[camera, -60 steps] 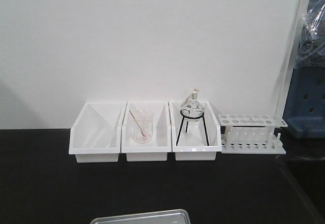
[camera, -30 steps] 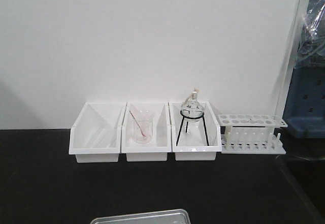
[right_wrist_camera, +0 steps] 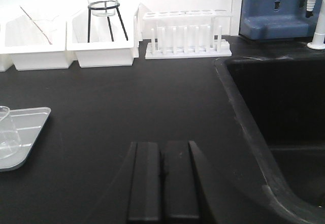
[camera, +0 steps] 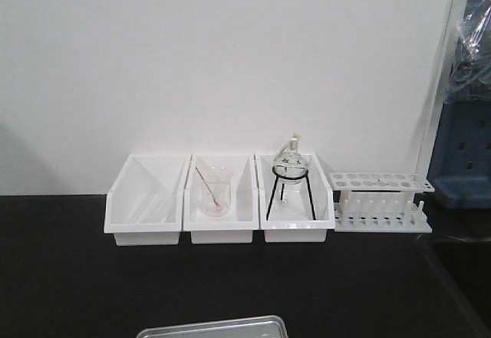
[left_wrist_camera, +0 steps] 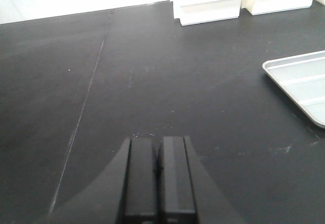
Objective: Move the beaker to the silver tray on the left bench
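Three white bins (camera: 219,208) stand in a row along the back edge of the black bench (camera: 69,277), against the white wall. The leftmost bin (camera: 146,200) shows only slanted white surfaces inside. The middle bin holds a pink-tinged beaker (camera: 215,192) with a thin rod leaning in it. The right bin (camera: 295,200) holds a round-bottomed flask (camera: 291,160) seated upright on a black wire stand (camera: 291,192). Just beside that bin, toward the right end of the back edge, stands a white test-tube rack (camera: 381,201). A blue unit (camera: 462,150) sits behind it at the far right.

The silver tray (camera: 213,328) lies at the front edge of the bench, only its far rim showing in the front view. In the right wrist view the tray (right_wrist_camera: 25,132) appears at the left, and the clear beaker (right_wrist_camera: 7,138) stands upright inside it near its right end, partly cut off by the frame edge.

The left claw (left_wrist_camera: 158,170) has its two black fingers pressed together with no gap and nothing between them; it sits over bare bench top, well apart from the tray corner (left_wrist_camera: 299,84) seen at the right of the left wrist view.

The right claw (right_wrist_camera: 163,176) is likewise closed flat, fingers touching, holding nothing. It sits over bare bench between the tray and the sunken sink (right_wrist_camera: 284,127) at the right edge.
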